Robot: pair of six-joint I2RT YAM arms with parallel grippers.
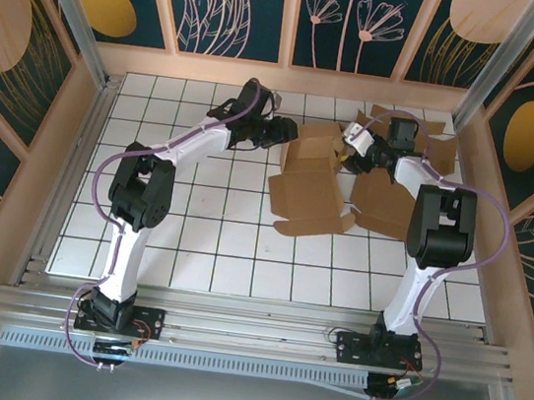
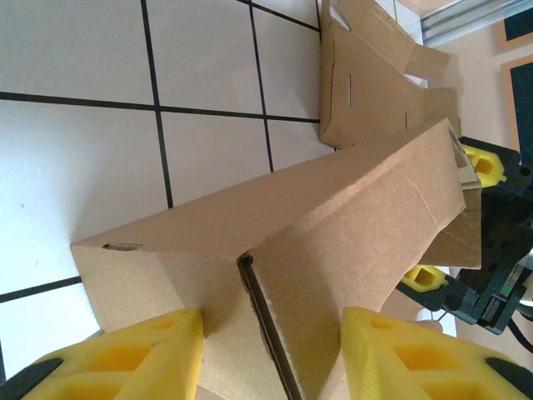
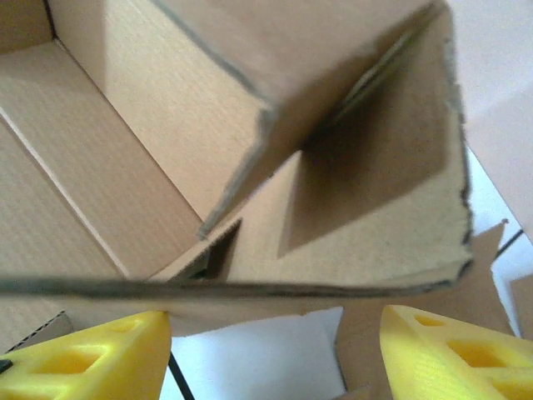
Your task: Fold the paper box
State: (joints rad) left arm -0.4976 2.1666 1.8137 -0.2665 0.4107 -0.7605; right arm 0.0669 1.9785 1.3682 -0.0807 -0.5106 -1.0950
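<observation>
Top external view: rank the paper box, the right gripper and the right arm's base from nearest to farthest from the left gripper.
Measured from the left gripper:
1. the paper box, touching it, its raised wall right at the fingers.
2. the right gripper, to the right, on the far side of that raised wall.
3. the right arm's base, at the near table edge, bottom right.

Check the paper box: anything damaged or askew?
The paper box sits half folded, flaps splayed across the tiled table. In the right wrist view, one raised flap has a ragged, wavy cut edge. No tears visible.
</observation>
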